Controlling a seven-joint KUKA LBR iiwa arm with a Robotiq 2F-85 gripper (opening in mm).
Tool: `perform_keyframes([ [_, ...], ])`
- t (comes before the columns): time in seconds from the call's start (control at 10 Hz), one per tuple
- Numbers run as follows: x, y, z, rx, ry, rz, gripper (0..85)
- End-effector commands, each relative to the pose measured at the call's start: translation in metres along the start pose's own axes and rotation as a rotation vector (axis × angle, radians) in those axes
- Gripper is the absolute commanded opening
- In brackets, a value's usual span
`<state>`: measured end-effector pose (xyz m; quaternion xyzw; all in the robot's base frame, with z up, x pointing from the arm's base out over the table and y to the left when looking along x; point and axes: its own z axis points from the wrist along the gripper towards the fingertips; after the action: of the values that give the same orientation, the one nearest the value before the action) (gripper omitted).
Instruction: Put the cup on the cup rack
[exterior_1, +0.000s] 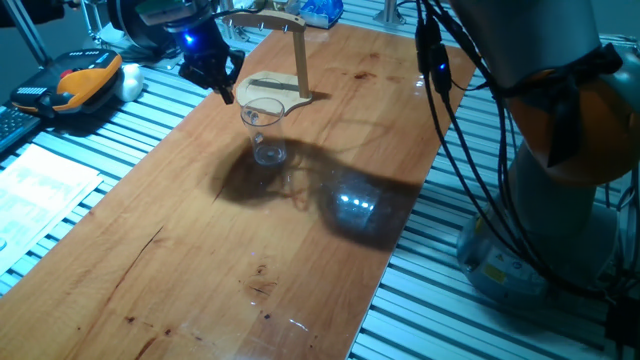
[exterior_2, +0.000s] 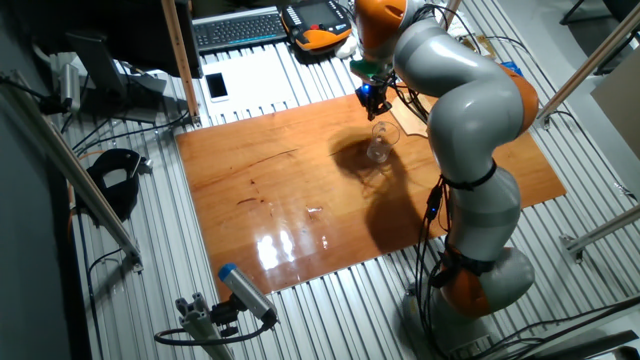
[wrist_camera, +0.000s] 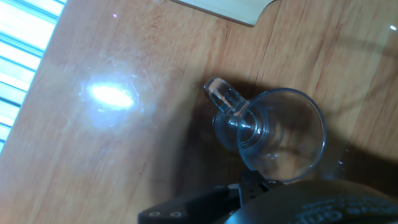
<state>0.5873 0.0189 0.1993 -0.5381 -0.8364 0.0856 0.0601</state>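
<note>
Cup (wrist_camera: 280, 134) upright on desk (exterior_1: 200, 260), just below jaws; handle (wrist_camera: 224, 96) points rackward. Jaws' state: cannot tell; cup rack (exterior_1: 290, 60) just beyond.

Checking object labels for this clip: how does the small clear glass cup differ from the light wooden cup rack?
The small clear glass cup is transparent; the light wooden cup rack is opaque, pale wood. The cup is short and squat; the rack rises taller on a thin post with a curved top arm. The cup stands nearer the table's middle, the rack near its far end. Both stand upright on the wooden tabletop.

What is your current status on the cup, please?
Gripper above cup, state unclear, not holding. Cup upright on table, beside cup rack. Nothing between them.
</note>
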Motion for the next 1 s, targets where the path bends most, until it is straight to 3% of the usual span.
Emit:
perform_keyframes([
  [0.0, 0.000, 0.000, 0.000, -0.001, -0.001, -0.002, 0.0],
  [0.4, -0.004, 0.003, 0.008, -0.020, -0.026, -0.012, 0.0],
  [0.9, -0.012, 0.004, 0.017, -0.022, -0.029, -0.019, 0.0],
])
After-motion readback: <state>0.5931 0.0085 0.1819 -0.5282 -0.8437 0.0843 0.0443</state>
